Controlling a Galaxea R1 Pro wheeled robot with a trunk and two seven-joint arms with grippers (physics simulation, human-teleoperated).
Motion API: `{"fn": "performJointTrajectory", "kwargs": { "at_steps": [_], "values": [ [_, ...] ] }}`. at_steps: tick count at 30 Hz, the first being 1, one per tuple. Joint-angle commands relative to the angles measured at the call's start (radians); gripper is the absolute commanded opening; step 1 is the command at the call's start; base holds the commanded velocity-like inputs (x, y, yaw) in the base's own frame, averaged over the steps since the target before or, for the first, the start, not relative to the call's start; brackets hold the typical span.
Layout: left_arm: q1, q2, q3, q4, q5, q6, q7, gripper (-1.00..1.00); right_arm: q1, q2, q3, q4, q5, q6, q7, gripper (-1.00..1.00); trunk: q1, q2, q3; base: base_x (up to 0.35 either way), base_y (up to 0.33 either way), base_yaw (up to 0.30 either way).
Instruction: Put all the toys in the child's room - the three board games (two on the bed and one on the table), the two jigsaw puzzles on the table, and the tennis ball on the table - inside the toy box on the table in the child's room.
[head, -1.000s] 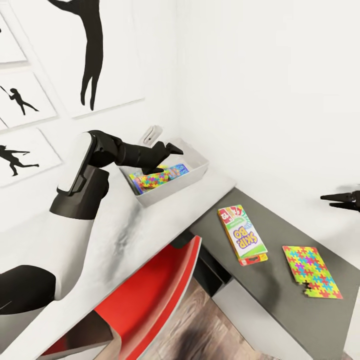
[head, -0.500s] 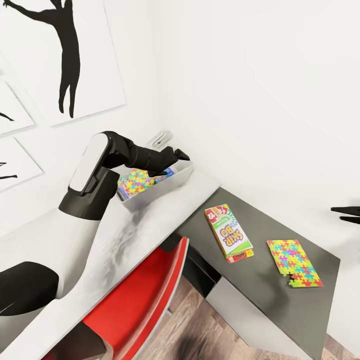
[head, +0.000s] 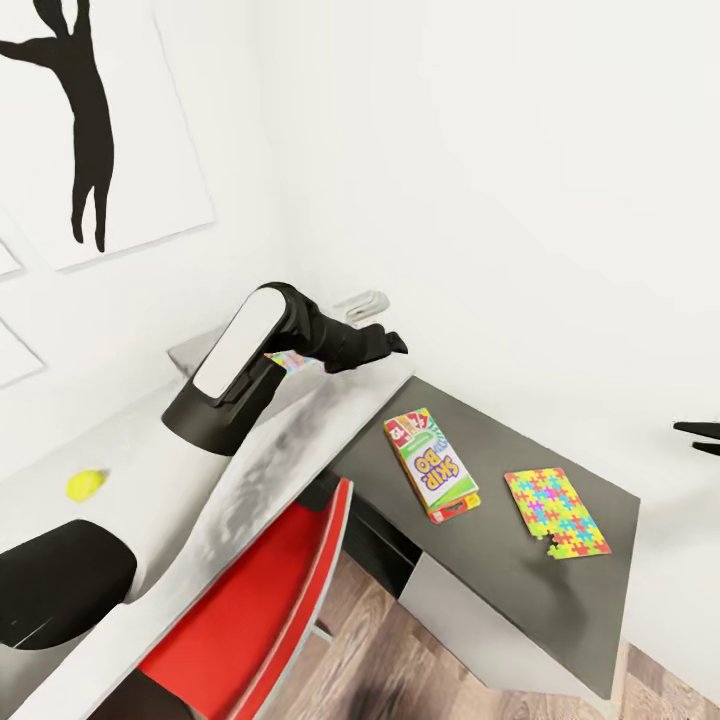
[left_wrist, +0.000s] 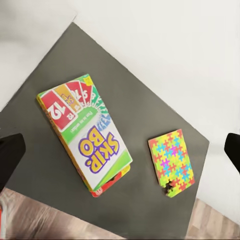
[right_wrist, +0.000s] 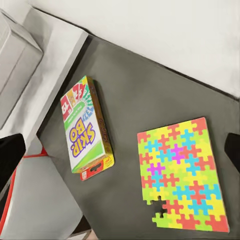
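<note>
On the dark-grey section of the table (head: 560, 590) we list the Skip-Bo box (head: 432, 464) and, near it but apart, one jigsaw puzzle (head: 556, 513) (a corner piece loose). The tennis ball (head: 87, 484) lies on the light-grey top. Our left gripper (head: 388, 343) and right gripper (head: 700, 432): fingers spread, holding nothing.

head: high, looking down | both wrists: overhead, sharing Skip-Bo box (left_wrist: 87, 134) and puzzle (right_wrist: 180, 173)
</note>
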Motion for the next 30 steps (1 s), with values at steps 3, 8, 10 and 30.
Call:
{"fn": "performJointTrajectory", "kwargs": {
  "at_steps": [3, 8, 10, 30],
  "values": [
    [-0.001, -0.021, -0.022, 0.028, -0.003, 0.000, 0.010, 1.00, 0.001, 0.013, -0.014, -0.003, 0.010, 0.009, -0.027, 1.00, 0.001, -0.002, 0.003, 0.000, 0.000, -0.184],
    [-0.001, -0.047, -0.047, 0.070, -0.015, -0.007, 0.010, 1.00, 0.004, 0.054, -0.028, -0.016, 0.009, 0.007, -0.127, 1.00, 0.001, -0.002, 0.010, 0.000, 0.000, -0.184],
    [0.000, -0.050, -0.049, 0.075, -0.016, -0.012, 0.010, 1.00, 0.004, 0.061, -0.029, -0.021, 0.009, 0.006, -0.144, 1.00, 0.001, -0.002, 0.013, 0.000, 0.000, -0.184],
    [0.014, -0.053, -0.059, 0.113, -0.020, -0.067, 0.010, 1.00, 0.006, 0.126, -0.034, -0.045, 0.014, 0.004, -0.256, 1.00, 0.001, -0.002, 0.041, 0.000, 0.000, -0.183]
  ]
}}
